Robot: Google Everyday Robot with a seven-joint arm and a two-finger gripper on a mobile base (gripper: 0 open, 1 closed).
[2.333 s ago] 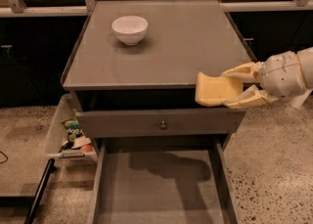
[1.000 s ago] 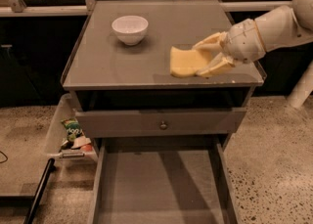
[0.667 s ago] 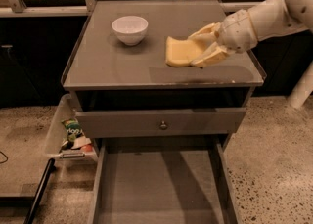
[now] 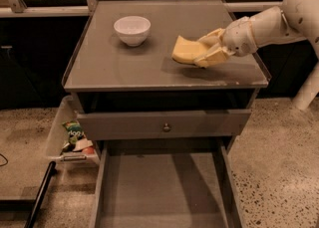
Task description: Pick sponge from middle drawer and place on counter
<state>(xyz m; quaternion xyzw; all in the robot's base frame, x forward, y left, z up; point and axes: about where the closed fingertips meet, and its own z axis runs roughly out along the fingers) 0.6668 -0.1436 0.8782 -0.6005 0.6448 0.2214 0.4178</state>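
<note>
claw point(image 4: 202, 51) grips sponge point(image 4: 183, 49) over counter point(image 4: 124, 65) | sponge-counter contact unclear | middle drawer point(image 4: 159, 192) cropped below

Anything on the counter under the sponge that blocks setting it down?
Nothing visible. The gripper holds the sponge over bare counter at the right; the white bowl stands apart to the left.

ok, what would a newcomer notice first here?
The yellow sponge, clamped in the gripper over the right side of the counter, with the arm reaching in from the right. Next, the white bowl at its back left, and the middle drawer pulled open below.
</note>
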